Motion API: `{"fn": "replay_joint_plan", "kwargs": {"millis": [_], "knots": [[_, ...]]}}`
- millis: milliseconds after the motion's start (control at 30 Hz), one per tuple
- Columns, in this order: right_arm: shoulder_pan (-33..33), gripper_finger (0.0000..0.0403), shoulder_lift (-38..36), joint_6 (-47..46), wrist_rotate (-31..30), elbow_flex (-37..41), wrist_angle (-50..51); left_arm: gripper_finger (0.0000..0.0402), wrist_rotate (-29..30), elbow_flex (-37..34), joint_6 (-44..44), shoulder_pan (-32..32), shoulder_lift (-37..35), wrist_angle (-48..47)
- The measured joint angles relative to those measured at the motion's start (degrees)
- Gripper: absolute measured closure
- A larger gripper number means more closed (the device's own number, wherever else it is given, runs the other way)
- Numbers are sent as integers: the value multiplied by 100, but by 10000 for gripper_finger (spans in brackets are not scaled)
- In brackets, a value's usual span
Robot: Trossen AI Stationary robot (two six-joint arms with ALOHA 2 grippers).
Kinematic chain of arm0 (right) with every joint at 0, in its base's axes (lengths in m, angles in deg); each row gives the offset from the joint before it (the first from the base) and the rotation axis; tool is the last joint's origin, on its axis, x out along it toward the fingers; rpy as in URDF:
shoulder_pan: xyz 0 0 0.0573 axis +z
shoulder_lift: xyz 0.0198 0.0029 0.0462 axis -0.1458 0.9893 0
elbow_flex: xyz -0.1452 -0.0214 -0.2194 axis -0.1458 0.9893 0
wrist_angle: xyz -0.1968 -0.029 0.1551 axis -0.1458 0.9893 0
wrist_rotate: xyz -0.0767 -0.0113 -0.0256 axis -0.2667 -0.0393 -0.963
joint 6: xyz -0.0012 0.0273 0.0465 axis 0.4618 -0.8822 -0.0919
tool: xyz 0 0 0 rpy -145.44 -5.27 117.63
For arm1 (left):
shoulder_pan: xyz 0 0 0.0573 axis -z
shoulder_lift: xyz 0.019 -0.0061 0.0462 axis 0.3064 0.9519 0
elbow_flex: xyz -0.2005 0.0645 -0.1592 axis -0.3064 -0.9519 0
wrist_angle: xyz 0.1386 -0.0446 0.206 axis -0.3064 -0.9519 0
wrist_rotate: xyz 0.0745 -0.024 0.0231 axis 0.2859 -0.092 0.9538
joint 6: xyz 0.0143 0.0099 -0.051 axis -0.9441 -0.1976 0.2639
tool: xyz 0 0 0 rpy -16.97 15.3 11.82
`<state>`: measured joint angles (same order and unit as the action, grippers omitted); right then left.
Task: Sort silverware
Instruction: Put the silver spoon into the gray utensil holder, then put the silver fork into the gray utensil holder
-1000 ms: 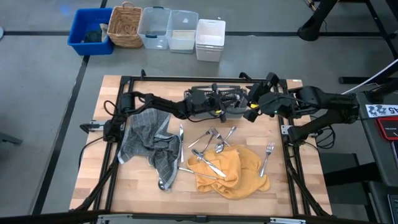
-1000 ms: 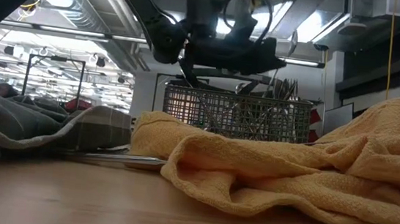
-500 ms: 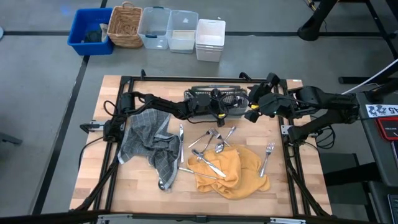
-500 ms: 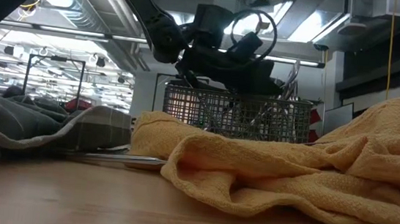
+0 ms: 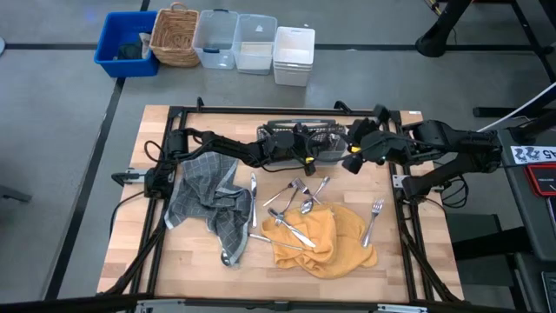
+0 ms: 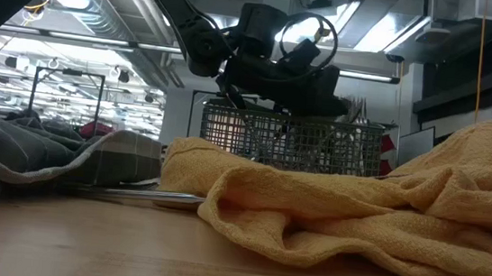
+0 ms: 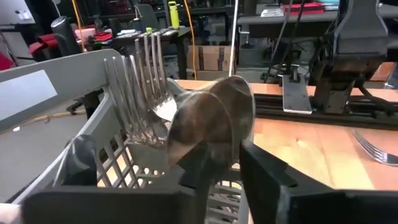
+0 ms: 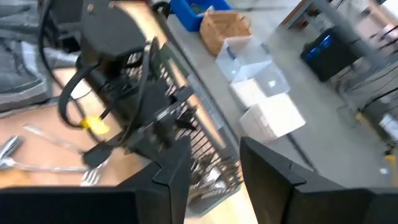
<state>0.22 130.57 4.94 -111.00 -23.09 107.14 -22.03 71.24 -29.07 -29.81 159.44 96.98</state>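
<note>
— Silverware, the slim shiny metal forks, spoons and knives (image 5: 300,196): location?

— Split. Most pieces lie loose mid-table, between and on the rumpled orange towel (image 5: 334,243) and the grey plaid cloth (image 5: 204,196); one fork (image 5: 375,217) lies just beside the towel's right edge. The rest stands in the grey mesh caddy (image 5: 287,124) at the far edge of the wooden table (image 5: 130,235). Upright forks (image 7: 140,81) are confirmed there in the left wrist view.

— Change noted?

— A second ago the left gripper (image 5: 306,155) hung level above the caddy. It has since tipped down to the rim, with a silver spoon (image 7: 211,127) standing bowl-up right at its tip, inside the caddy.

— Held or released?

— Being released (the left jaws are opening). My judgement: this is the drop-off, and one more piece is as good as sorted.

— Right gripper (image 5: 350,159)?

— Just beside the caddy's right end, jaws spread, empty, waiting.

— Outstanding?

— The loose pile remains, so the job looks roughly half done.
</note>
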Motion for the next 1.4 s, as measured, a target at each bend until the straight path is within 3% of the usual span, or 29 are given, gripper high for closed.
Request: {"fn": "replay_joint_plan", "kwargs": {"millis": [200, 400, 567, 667, 800, 967, 1167, 1400], "knots": [[0, 265, 1, -1130, 687, 0, 804, 285, 21, 0, 34, 93, -35, -10], [0, 265, 1, -2872, 1132, 1, 1925, 283, 21, -11, -29, 262, -250, 20], [9, 265, -184, -3531, 2052, 292, 1860, 288, 16, -9, 466, 331, -526, -69], [11, 265, -363, -4018, 2296, 723, 1852, 288, 2, -4, 943, 332, -799, -194], [9, 265, -701, -4806, 2537, 1469, 1864, 288, -223, -84, 981, 311, -1261, -1002], [173, 265, -1057, -6016, 2802, 2540, 1479, 288, -530, -96, 953, 282, -1986, -2861], [579, 265, -1077, -7091, 3839, 3601, 646, 288, -542, -94, 893, 278, -2660, -4941], [1044, 265, -863, -8651, 4271, 4519, -83, 288, -542, -98, 776, 278, -2914, -5849]]}}
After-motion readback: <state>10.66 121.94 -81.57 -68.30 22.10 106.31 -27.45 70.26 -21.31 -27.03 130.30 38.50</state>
